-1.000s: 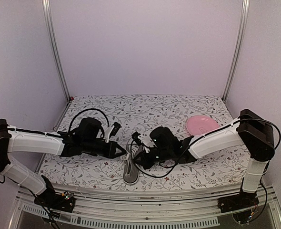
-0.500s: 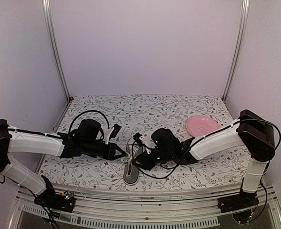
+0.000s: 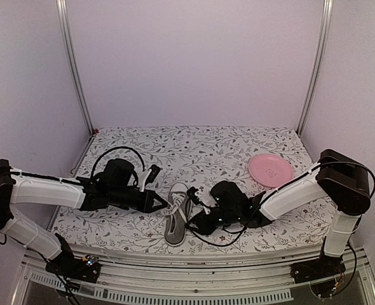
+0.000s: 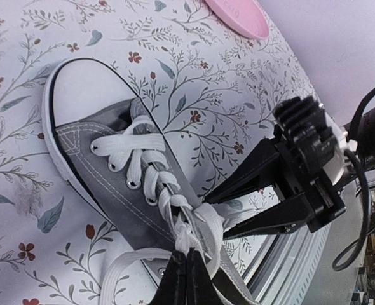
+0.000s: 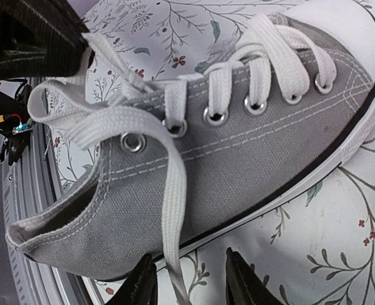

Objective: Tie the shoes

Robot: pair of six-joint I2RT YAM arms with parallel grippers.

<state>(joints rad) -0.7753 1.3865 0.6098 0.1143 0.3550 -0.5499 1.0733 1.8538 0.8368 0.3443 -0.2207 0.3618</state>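
The grey sneaker (image 3: pixel 175 222) with white laces lies near the table's front edge, toe pointing away. In the left wrist view my left gripper (image 4: pixel 187 274) is shut on a white lace loop (image 4: pixel 189 238) at the top of the shoe (image 4: pixel 98 171). My left gripper (image 3: pixel 163 204) comes in from the shoe's left. My right gripper (image 3: pixel 192 219) sits beside the shoe's right flank. In the right wrist view the right gripper (image 5: pixel 189 287) is open, and a loose lace end (image 5: pixel 171 235) hangs down the shoe's side (image 5: pixel 251 165) between its fingers, not pinched.
A pink round plate (image 3: pixel 270 169) lies at the back right of the floral table cover (image 3: pixel 194 149). The table's front rail (image 3: pixel 194 260) runs just beyond the shoe's heel. A black cable (image 3: pixel 114 151) loops over the left arm.
My right gripper has opened, letting go of the lace, and drawn back to the right and nearer the front edge. The left gripper stays shut on its lace.
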